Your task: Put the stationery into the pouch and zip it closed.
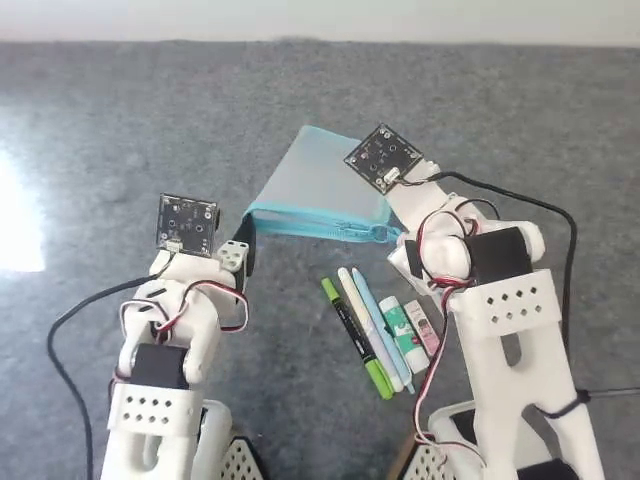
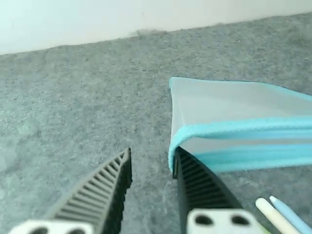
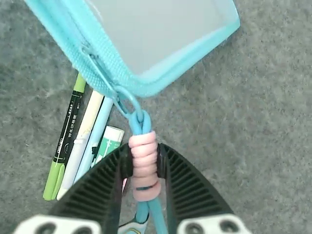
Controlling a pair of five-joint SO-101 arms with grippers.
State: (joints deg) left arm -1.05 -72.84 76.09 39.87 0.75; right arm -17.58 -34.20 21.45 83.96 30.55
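The translucent pouch [image 1: 312, 185] with a teal zipper edge lies mid-table, also in the left wrist view [image 2: 234, 117] and the right wrist view [image 3: 161, 34]. My right gripper [image 3: 143, 148] is shut on the pink-wrapped zipper pull [image 3: 143, 168] at the pouch's right end [image 1: 390, 235]. My left gripper [image 2: 151, 168] is open at the pouch's left corner [image 1: 240, 255], one finger [image 2: 195, 183] touching the teal edge, nothing between the fingers. A green pen [image 1: 355, 335], a white pen [image 1: 368, 325], a light blue pen [image 1: 380, 322] and a glue stick [image 1: 404, 327] lie outside the pouch.
A small pink item [image 1: 425, 328] lies beside the glue stick. The grey table [image 1: 150, 120] stretches to a pale wall at the back. Cables hang from both arms.
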